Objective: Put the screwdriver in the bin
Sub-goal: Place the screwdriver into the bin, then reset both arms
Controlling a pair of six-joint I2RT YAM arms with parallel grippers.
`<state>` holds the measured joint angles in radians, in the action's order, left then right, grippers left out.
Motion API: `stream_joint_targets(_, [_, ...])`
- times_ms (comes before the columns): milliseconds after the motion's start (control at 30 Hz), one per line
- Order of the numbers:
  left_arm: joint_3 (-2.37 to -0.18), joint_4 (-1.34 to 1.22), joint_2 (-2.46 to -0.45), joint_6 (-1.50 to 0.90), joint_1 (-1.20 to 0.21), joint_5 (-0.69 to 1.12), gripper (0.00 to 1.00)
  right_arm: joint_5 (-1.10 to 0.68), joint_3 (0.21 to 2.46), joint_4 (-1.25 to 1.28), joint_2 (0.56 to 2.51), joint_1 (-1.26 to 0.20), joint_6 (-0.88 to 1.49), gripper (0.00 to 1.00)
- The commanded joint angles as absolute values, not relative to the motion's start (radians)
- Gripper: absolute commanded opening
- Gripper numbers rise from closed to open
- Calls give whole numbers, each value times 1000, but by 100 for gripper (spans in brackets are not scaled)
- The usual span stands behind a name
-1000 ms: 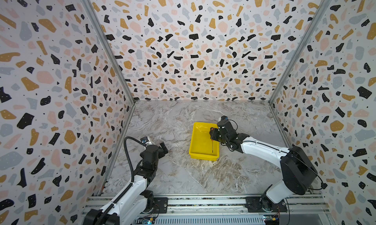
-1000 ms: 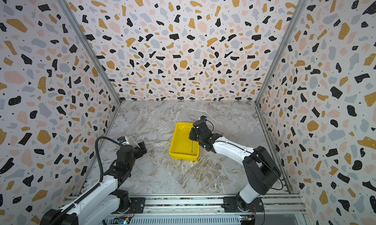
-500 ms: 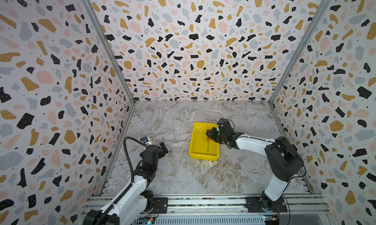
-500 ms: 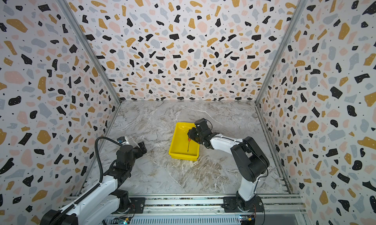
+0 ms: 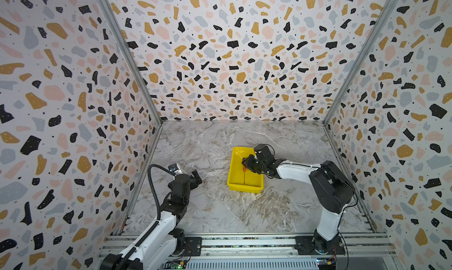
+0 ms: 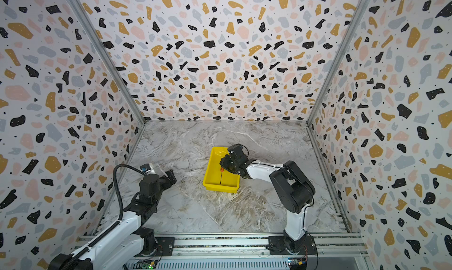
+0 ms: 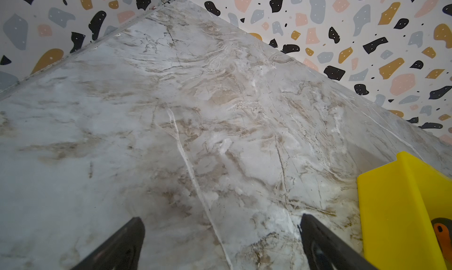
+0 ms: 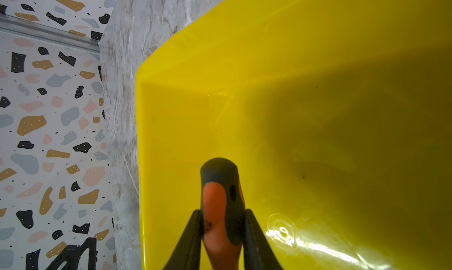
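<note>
Two hands: right hand (image 8: 223, 216) grips screwdriver (image 8: 220, 188) over bin (image 5: 244, 188); left hand (image 7: 221, 222) open above table (image 7: 195, 97).

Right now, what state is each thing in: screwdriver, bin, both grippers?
screwdriver: clamped by its handle, held over the bin's inside, not yet released.
bin: upright on the table, nothing lying loose in it.
right gripper: shut on the screwdriver's handle.
left gripper: open, empty, above bare table beside the bin.
</note>
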<state>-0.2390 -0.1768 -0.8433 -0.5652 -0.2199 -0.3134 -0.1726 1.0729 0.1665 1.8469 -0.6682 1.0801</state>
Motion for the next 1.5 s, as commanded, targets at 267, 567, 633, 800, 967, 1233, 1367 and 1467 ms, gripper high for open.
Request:
stream_joint_targets(267, [-248,-195,-819,-568,-221,-312,100,-144,1111,175,1833,-672,1078,33])
stream_joint_targets(567, [-248,-194,-824,-568,-221,-316,100,-132,1117,158,1808,-674,1057,35])
stream_joint_targets(633, [-250,-193,-825,-568,-221,-316,100,-121,1115,146,1789,-674,1043,35])
stream_joint_targets(800, [-252,-195,-833,-569,-221,-313,100,-87,1117,102,1708,-669,986,37])
stream_joint_targets(967, [-252,-193,-833,-569,-221,-311,100,-48,1080,40,1589,-640,914,38])
stream_joint_targets(1233, [-253,-193,-836,-569,-221,-310,100,22,831,-42,1274,-461,768,44])
stream_joint_targets(1367, [-256,-193,-846,-570,-221,-309,100,-35,668,-50,1119,-249,703,51])
stream_joint_targets(1467, [-257,-194,-852,-571,-221,-307,100,-118,573,-41,1040,-70,679,55])
